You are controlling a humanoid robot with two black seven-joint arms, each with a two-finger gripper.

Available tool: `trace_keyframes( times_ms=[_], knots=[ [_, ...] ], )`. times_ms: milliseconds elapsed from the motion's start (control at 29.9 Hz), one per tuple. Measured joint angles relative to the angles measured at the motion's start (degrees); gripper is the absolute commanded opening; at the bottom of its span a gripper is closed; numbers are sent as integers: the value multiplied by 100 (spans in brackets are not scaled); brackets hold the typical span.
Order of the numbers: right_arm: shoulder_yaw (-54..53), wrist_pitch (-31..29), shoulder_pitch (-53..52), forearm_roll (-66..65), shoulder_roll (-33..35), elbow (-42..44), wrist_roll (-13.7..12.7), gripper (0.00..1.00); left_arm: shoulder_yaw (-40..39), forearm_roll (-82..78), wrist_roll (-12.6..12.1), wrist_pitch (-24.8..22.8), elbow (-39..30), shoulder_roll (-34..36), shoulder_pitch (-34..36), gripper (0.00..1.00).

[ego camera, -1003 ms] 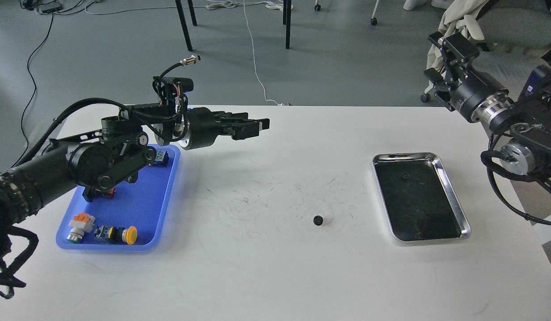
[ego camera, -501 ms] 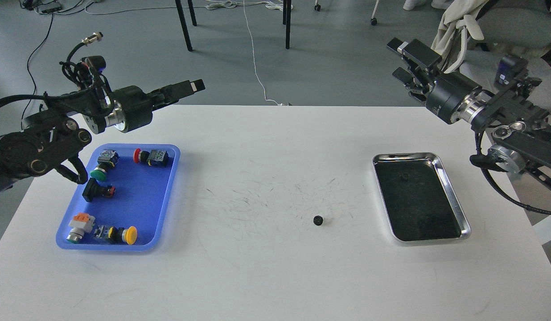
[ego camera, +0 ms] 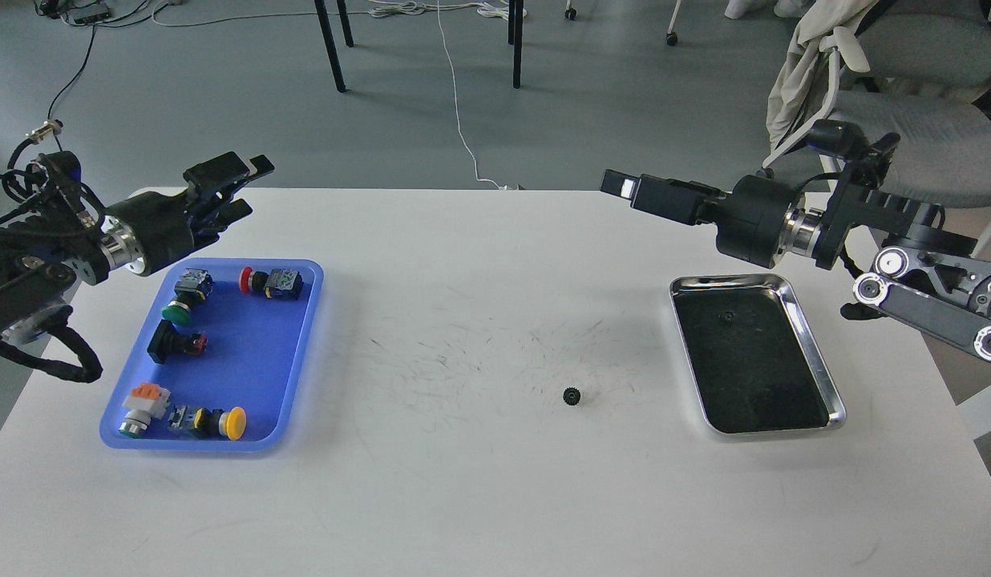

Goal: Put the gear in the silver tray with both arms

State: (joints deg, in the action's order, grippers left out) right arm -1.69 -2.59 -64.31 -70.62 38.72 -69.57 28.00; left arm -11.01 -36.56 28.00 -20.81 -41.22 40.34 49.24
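Wide bare bench (ego camera: 479, 497) btwn blue tray (ego camera: 299, 353) at left and silver tray (ego camera: 816, 361) at right. Gear (ego camera: 573, 395), small, black, toothed, sits alone mid-bench, left of silver tray, not touching. My left hand (ego camera: 235, 188) hangs over far-left edge, fingers parted, holding nothing. Right hand (ego camera: 624, 186) over far bench, holding nothing; can't tell if it's open or closed.

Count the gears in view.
2. One gear lies on the table, left of the silver tray; another small one sits inside the tray. None seems hidden.
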Motion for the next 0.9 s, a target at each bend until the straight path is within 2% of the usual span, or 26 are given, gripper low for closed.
trace_keyframes(
  times_ms=[334,903],
  knots=[
    [1325,-280,-804,-515,-265,52,0,97,-53,1052,0,-87,1032,-87,-201,96],
    [2554,-306,-1347,-1541,-1133,260,0,96,-188,2291,0,-109,1883,-182,-322,98]
  ],
)
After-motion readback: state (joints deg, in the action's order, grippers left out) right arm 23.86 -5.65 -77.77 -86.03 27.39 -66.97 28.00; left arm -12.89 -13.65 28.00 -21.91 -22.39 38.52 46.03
